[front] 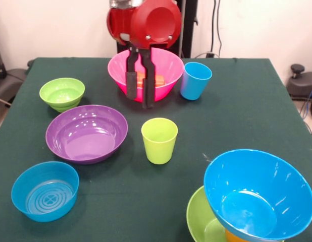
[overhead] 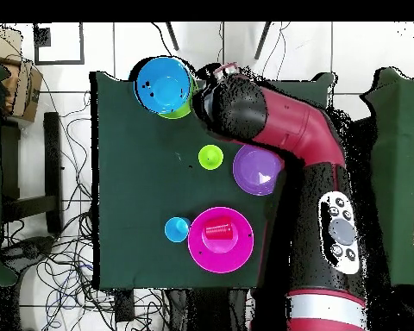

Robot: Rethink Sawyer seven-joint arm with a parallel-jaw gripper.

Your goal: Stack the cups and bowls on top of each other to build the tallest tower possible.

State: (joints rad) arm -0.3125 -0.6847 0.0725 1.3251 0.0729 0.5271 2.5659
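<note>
My gripper [front: 140, 100] hangs open in front of the large pink bowl [front: 168, 68], its two black fingers apart with nothing between them. A red cup [front: 159, 80] lies inside that pink bowl [overhead: 236, 254] and shows through the gap. The light blue cup [front: 196, 80] stands just right of it. The lime green cup [front: 159, 140] stands mid-table. The large purple bowl [front: 87, 133], small lime green bowl [front: 62, 93] and small blue bowl [front: 45, 190] sit on the left. The tower is at the near right: a large blue bowl [front: 259, 194] on an orange cup [front: 234, 237] in a large lime green bowl [front: 199, 219].
The dark green table [front: 247, 111] ends close to the tower. In the overhead view the red arm [overhead: 305, 146] crosses the table's right side and partly covers the purple bowl [overhead: 255, 168]. Cables lie on the floor around the table.
</note>
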